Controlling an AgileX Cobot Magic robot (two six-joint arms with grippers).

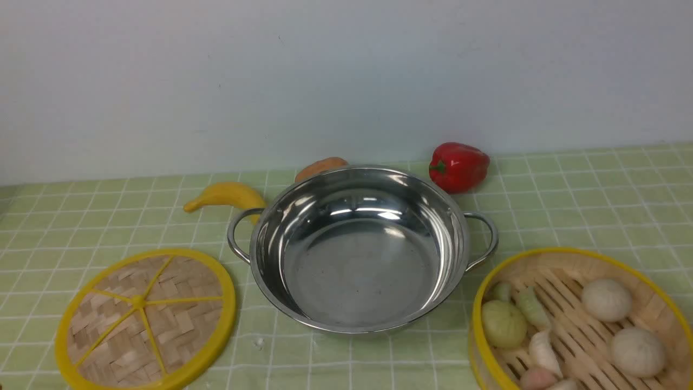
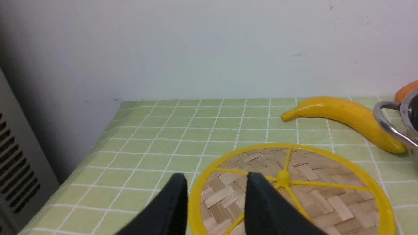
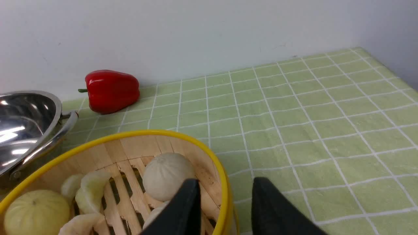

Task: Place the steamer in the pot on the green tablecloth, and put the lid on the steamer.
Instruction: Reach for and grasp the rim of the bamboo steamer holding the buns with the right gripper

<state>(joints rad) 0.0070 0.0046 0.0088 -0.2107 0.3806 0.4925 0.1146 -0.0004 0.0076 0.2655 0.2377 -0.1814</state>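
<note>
- Pot (image 1: 357, 271): interior bare, mid green tablecloth (image 1: 595, 206).
- Steamer (image 1: 541, 266): near right corner; holds buns (image 1: 606, 299), dumplings (image 1: 533, 307).
- Lid (image 1: 146, 319): flat, near left corner.
- Left gripper (image 2: 215, 174): jaws apart near lid.
- Right gripper (image 3: 226, 179): jaws apart near steamer.

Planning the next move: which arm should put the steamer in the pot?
Right: the right claw, open, hovers near the steamer beside the pot; the left claw hovers at the lid.

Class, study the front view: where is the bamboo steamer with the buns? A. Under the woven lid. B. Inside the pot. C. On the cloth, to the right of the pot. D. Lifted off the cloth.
C: the steamer stands on the green tablecloth to the right of the pot, which holds nothing.
</note>
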